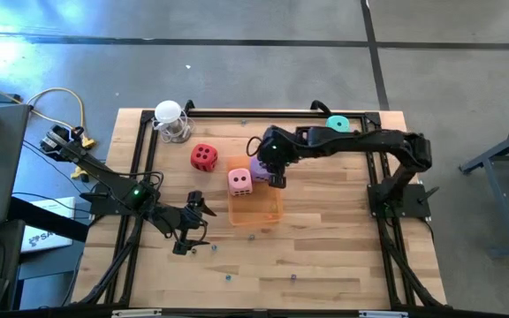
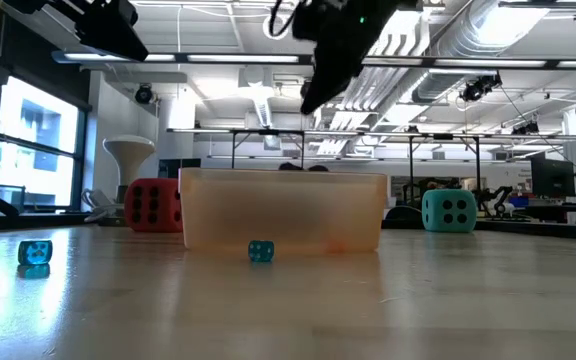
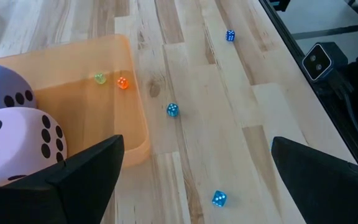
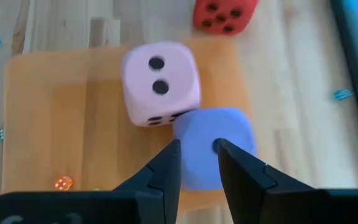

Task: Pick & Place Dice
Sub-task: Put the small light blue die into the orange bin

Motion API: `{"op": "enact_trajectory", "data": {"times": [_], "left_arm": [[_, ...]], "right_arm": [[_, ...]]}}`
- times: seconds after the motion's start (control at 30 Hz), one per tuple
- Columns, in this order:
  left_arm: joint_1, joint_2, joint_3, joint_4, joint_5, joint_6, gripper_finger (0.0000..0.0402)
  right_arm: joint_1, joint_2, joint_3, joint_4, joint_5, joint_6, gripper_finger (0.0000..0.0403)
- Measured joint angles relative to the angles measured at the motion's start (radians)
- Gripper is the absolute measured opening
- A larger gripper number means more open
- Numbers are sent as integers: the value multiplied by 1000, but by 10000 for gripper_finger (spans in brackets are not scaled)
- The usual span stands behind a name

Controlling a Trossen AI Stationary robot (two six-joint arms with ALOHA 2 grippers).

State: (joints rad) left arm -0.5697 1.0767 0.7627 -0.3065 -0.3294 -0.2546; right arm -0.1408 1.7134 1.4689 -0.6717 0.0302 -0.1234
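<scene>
**Right gripper parted just above the purple die**

Small blue dice [image 2: 261, 250] lie nearest you on the wooden table [image 1: 325, 256], in front of the orange tray [image 1: 268, 212]. Your right gripper [image 4: 197, 163] hangs over the tray's far right corner, fingers a narrow gap apart and holding nothing; the purple die [image 4: 211, 144] sits just below them, touching the pink die [image 4: 160, 82] in the tray. Left of the tray stands the red die [image 1: 204, 157]; the teal die [image 1: 338, 124] lies far right. Your left gripper [image 1: 193, 225] waits near left, wide open.
</scene>
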Motion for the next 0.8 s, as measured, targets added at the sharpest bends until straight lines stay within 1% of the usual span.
{"op": "enact_trajectory", "data": {"times": [0.13, 0.2, 0.33, 0.4, 0.47, 0.53, 0.67, 0.73, 0.8], "left_arm": [[0, 0, 0, 0, 0, 0, 399], [0, 0, 0, -1, 0, 0, 399], [0, 0, 0, -3, 17, 0, 399], [0, 0, 0, 0, 19, -1, 399], [0, 0, 0, -3, 21, -6, 399], [0, 0, 0, 1, 23, -12, 399], [0, 0, 0, -1, 24, -35, 399], [0, 0, 0, 0, 24, -37, 399], [0, 0, 0, 0, 24, -38, 399]], "right_arm": [[77, -76, 0, -15, 108, 43, 108], [122, -121, 1, -38, 125, 86, 111], [216, -176, 1, -116, 80, 167, 111], [269, -187, 1, -193, 31, 213, 106], [322, -188, 2, -243, -31, 272, 99], [390, -186, -10, -286, -70, 342, 93], [529, -171, -81, -198, -78, 491, 84], [601, -164, -126, -134, -26, 536, 84], [663, -150, -165, -30, 57, 546, 85]]}}
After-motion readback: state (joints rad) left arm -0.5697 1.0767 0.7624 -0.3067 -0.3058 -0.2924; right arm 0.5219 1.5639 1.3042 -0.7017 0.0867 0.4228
